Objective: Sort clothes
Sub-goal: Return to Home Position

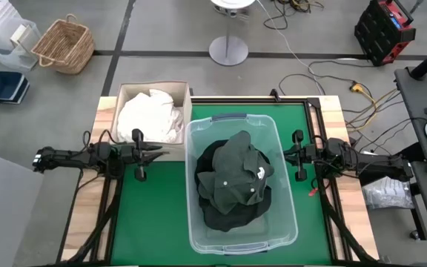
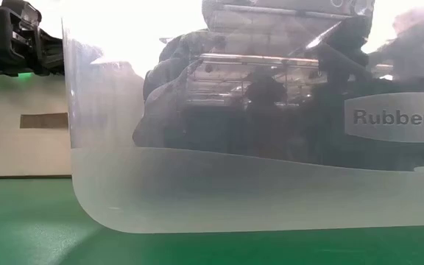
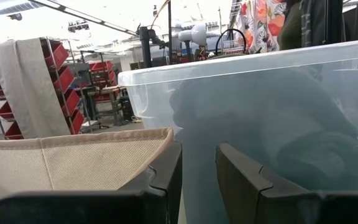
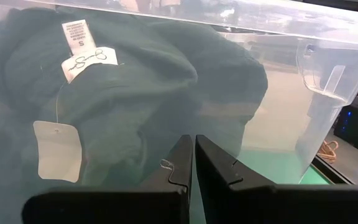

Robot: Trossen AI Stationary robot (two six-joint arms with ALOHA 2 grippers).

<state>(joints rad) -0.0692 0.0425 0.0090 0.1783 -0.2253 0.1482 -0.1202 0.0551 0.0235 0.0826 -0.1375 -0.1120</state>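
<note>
Green-topped counter (image 1: pixel 161 208) from overhead: a clear tub (image 1: pixel 232 117) at center frame holds a dark green shirt (image 1: pixel 236 174) heaped on a black garment (image 1: pixel 232 216). White clothes (image 1: pixel 150 115) fill the beige box (image 1: pixel 121 96) at upper left. The left pincer (image 1: pixel 156 154) hovers just left of the tub, the right pincer (image 1: pixel 288 154) just right of it.

Low view: the tub's cloudy wall fills the frame, with dark fabric behind it.

Left wrist view: fingers slightly parted, released, pointing between box and tub.

Right wrist view: fingers clenched on nothing, facing the shirt's white tags (image 4: pixel 58 149) through the plastic.
</note>
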